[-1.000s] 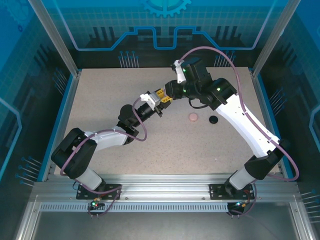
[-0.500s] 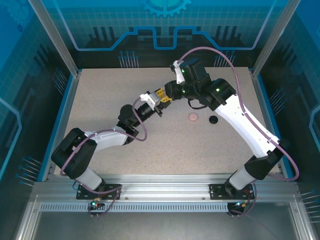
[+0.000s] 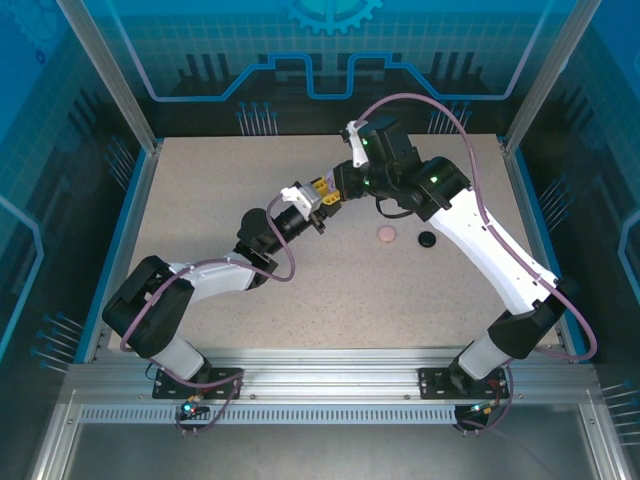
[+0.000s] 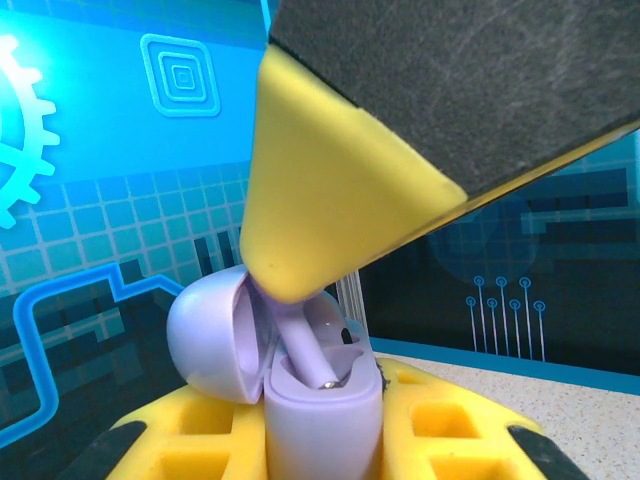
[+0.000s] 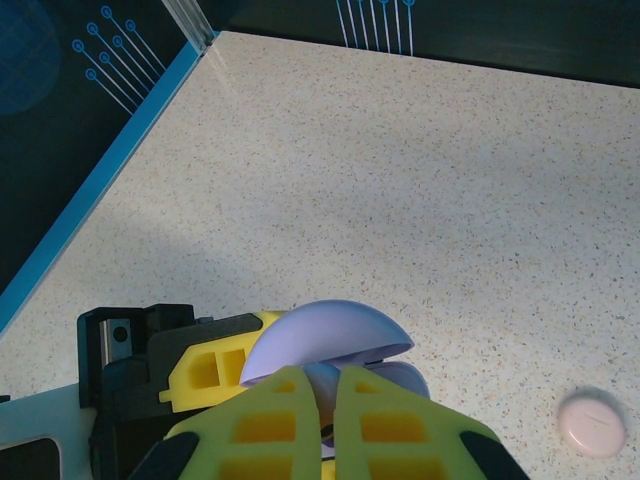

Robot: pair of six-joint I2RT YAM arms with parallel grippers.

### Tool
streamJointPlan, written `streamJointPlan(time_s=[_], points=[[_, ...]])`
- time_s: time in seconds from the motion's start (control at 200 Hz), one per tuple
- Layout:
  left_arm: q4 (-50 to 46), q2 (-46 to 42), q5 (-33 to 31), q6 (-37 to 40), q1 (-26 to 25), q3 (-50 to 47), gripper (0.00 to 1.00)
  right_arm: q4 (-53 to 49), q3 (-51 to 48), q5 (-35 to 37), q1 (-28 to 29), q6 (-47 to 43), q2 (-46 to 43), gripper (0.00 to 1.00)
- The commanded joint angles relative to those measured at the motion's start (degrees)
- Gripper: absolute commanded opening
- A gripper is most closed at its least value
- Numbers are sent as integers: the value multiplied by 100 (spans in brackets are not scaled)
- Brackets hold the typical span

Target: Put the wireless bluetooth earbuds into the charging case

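The left gripper [image 4: 322, 440] is clamped on a lilac case [image 4: 320, 415], one yellow finger [image 4: 445, 425] on either side of its body. It holds the case upright in the air, above the middle of the table [image 5: 420, 150] and somewhat toward the far edge. The lid [image 4: 208, 335] is swung open to one side.

A lilac earbud [image 4: 303, 345] stands in the mouth of the case. Its stem slants upward and its metal-tipped lower end sits just inside the opening, so it is not fully seated. The upper end is hidden behind the tip of the right gripper [image 5: 335, 400], which reaches down from above and touches it. That gripper's two yellow fingers [image 5: 400, 425] are pressed together with only a thin seam between them. A sliver of lilac shows at the seam, though whether the earbud is actually pinched there cannot be told.

Down on the table, right of the middle, lies a round pink case [image 5: 592, 422]. A round black case [image 3: 427, 239] lies just beside it, nearer the right edge — the two are close but not touching.
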Motion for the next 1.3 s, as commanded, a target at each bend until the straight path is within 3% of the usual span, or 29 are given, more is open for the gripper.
streamJointPlan(time_s=[0.0, 0.27, 1.296], points=[[183, -93, 24, 73, -45, 46, 0, 264, -109, 120, 66, -12, -240, 4], [152, -88, 23, 72, -52, 63, 0, 856, -642, 321, 79, -96, -708, 3], [42, -119, -30, 52, -39, 112, 0, 886, -1082, 241, 183, -191, -577, 0]])
